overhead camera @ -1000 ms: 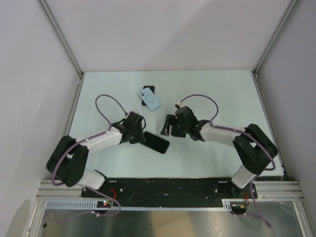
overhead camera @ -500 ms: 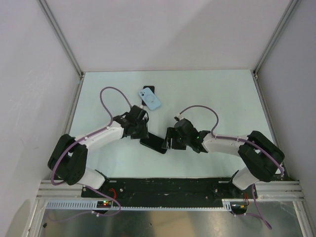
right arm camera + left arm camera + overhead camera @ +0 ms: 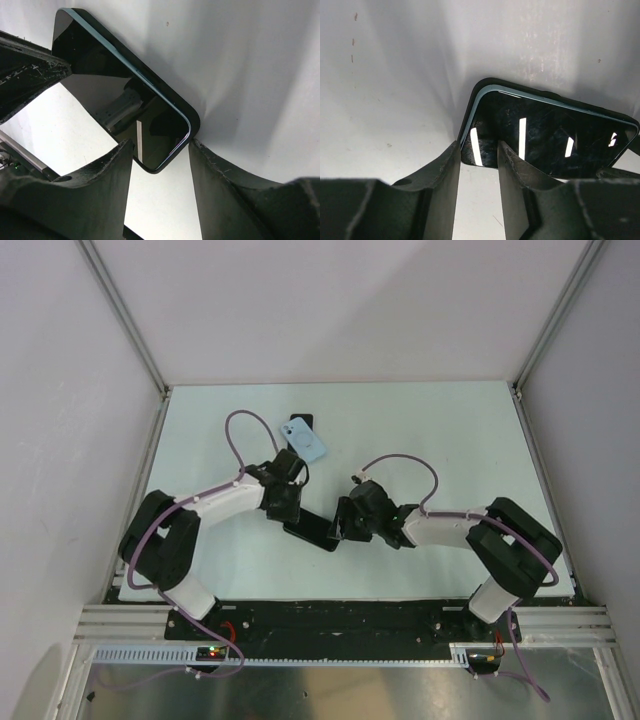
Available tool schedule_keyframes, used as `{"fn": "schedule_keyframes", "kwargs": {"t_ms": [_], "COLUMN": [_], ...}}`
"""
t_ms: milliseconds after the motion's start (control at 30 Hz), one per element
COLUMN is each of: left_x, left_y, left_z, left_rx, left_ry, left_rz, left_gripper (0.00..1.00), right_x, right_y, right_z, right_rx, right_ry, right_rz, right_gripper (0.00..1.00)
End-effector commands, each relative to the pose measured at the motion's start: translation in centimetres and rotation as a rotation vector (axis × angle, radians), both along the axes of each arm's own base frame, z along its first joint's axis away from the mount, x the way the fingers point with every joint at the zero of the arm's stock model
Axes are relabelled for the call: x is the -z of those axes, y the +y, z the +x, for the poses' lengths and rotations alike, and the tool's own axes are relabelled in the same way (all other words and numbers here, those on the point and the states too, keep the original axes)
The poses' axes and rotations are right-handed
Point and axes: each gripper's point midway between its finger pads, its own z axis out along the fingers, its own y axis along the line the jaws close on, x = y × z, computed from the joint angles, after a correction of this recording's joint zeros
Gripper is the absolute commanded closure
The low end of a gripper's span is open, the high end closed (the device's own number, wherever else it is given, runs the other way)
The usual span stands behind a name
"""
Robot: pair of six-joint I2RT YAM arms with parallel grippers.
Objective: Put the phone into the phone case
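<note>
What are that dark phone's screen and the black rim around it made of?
The phone screen looks like glossy glass: it gives sharp, mirror-like reflections. The black rim hugging it, probably the case, looks like matte plastic or rubber, since it stays dull with no reflections. Which of the two is hard to tell.

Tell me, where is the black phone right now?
In the top view, the black phone lies mid-table, between the left gripper and the right gripper.

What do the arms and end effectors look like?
The left arm and right arm share one build: white links between bulky black joint housings, each trailed by a looping purple cable. The left end effector and right end effector each have two matte black, wedge-shaped fingers, scuffed along the edges.
</note>
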Motion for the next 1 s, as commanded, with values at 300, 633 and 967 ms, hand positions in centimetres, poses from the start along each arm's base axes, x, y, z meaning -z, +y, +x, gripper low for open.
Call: {"fn": "schedule_keyframes", "kwargs": {"t_ms": [300,633,967], "left_x": [0.3,2.4,5.7], "left_y": [-1.1,-0.6,-0.2], "left_z": [-0.9,-2.7,-5.2], "left_rx": [0.038,-0.034,-0.198], "left_ry": [0.043,0.090,0.141], "left_rz": [-0.054,-0.055,-0.092], "left_gripper": [0.74,0.94,1.00], "right_x": [-0.9,-0.6,0.0], "right_y": [1.2,1.4,1.4], "right_z": [4.1,5.3,4.8], "right_rx": [0.014,-0.002,-0.020], "right_ry": [-0.063,-0.069,-0.073], "right_rz": [-0.025,-0.057,-0.085], "right_gripper": [0.63,0.65,0.66]}}
